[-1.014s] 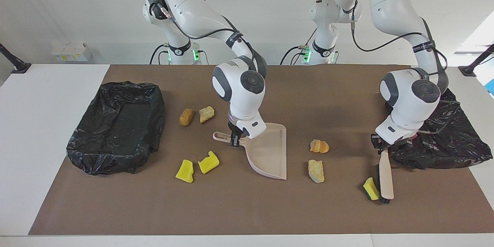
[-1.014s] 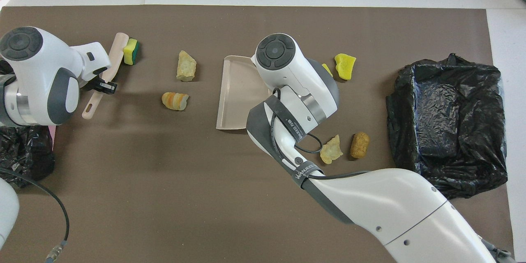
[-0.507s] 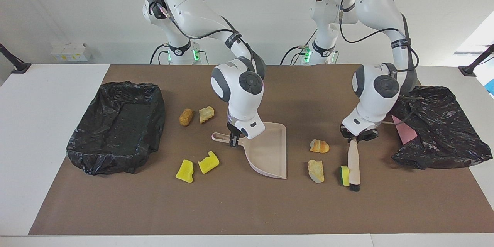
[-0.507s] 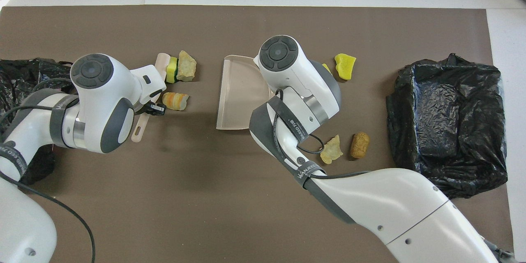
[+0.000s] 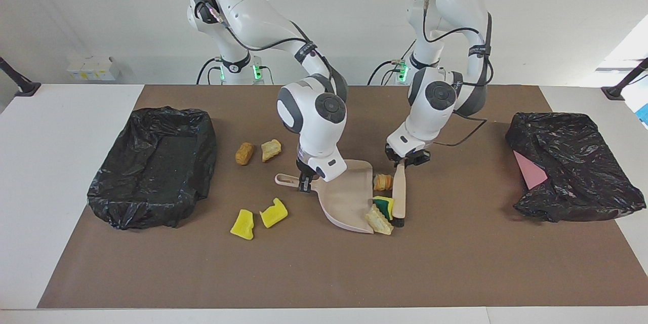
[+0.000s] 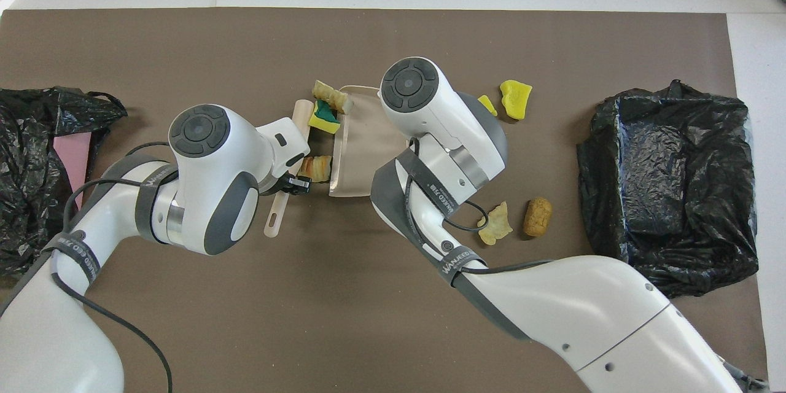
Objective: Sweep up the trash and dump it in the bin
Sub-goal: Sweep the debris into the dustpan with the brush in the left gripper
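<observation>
Brown mat [image 5: 455, 263] — my left gripper [image 5: 405, 162], pinching the beige brush [image 5: 399, 195], just swept three scraps [image 5: 383, 206] to the beige plastic dustpan [image 5: 347, 197] my right gripper [image 5: 305, 184] clamps — lift next

You have two fixed cameras. The facing view is mounted high across the table [image 5: 61, 172], looking back at both robot bases; it takes in the whole brown mat [image 5: 455, 263] and the wall past the arms. The overhead view sits high above the robots' own end, aimed forward and steeply down, closer in. Both views share the mat, the dustpan [image 5: 349, 197] [image 6: 362, 141] near its middle, and the lined bin [image 5: 154, 164] [image 6: 669, 184], turned half a turn between them.
</observation>
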Robot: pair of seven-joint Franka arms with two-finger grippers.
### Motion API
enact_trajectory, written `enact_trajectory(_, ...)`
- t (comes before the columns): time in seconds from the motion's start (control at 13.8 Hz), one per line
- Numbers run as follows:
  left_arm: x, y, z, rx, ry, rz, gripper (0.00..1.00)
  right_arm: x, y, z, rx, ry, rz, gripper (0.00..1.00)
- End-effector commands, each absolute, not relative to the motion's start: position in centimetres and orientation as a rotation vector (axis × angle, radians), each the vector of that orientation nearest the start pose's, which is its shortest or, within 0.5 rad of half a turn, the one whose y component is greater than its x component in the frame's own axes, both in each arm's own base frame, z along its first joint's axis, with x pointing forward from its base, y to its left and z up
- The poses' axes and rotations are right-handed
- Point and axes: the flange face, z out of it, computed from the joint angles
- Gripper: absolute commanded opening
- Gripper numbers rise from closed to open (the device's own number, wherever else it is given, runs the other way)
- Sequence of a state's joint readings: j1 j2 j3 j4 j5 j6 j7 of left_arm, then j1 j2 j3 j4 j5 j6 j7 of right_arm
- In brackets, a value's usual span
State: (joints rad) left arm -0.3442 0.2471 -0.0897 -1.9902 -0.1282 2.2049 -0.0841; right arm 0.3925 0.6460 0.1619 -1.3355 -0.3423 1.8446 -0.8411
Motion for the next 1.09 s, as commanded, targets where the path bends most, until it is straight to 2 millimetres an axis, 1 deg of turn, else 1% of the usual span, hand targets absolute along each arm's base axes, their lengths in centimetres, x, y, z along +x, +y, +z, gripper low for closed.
enact_trajectory(0.0,51.2,-28.7,34.7,-3.332,0.447,0.132,0.00,62.1,33.6,34.9,-2.403,-2.343,0.319,0.00)
enact_trajectory(0.14,50.9,-29.9,35.2,-3.411,0.390,0.134,0.00,62.1,33.5,34.9,-2.405,-2.341,0.320,0.00)
enact_trajectory(0.22,51.1,-29.8,36.1,-3.429,0.371,0.118,0.00,62.1,33.5,34.8,-2.402,-2.342,0.322,0.00)
enact_trajectory(0.43,51.2,-28.0,39.6,-3.442,0.330,0.063,0.00,62.1,33.5,34.9,-2.404,-2.347,0.324,0.00)
enact_trajectory(0.51,50.6,-27.3,40.9,-3.440,0.314,0.093,0.00,62.2,33.4,34.9,-2.406,-2.356,0.327,0.00)
enact_trajectory(0.58,50.3,-27.3,42.1,-3.443,0.290,0.098,0.00,62.3,33.3,35.0,-2.410,-2.357,0.326,0.00)
enact_trajectory(0.65,50.0,-27.3,42.6,-3.446,0.245,0.101,0.00,62.3,33.3,35.0,-2.408,-2.360,0.329,0.00)
enact_trajectory(0.8,49.9,-26.7,42.5,-3.442,0.203,0.113,0.00,62.2,33.3,34.9,-2.407,-2.360,0.331,0.00)
enact_trajectory(0.87,49.9,-24.7,41.6,-3.423,0.081,0.143,0.00,62.3,33.2,34.9,-2.409,-2.359,0.332,0.00)
enact_trajectory(0.94,50.0,-22.1,40.8,-3.401,0.012,0.153,0.00,62.2,33.3,34.9,-2.406,-2.361,0.334,0.00)
enact_trajectory(1.01,49.9,-20.7,39.6,-3.362,-0.001,0.167,0.00,62.0,33.2,34.7,-2.404,-2.361,0.341,0.00)
